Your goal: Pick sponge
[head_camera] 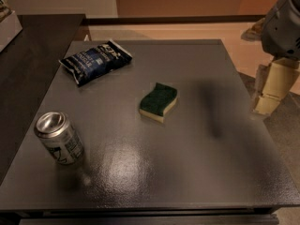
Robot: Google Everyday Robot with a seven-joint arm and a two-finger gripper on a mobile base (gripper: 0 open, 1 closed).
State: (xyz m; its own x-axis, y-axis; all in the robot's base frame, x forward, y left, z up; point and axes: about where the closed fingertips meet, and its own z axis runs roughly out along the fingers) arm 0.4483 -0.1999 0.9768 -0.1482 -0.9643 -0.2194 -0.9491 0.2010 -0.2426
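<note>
The sponge (pixel 159 101) has a dark green top over a pale yellow base. It lies flat near the middle of the dark grey table (pixel 197 172). My gripper (pixel 268 97), pale beige under a grey arm housing (pixel 283 25), hangs at the right edge of the view, just beyond the table's right edge. It is well to the right of the sponge, apart from it, and holds nothing that I can see.
A dark blue snack bag (pixel 95 60) lies at the table's back left. A silver can (pixel 59 138) stands upright at the front left. A darker counter (pixel 33 55) adjoins the table on the left. Floor lies beyond the right edge.
</note>
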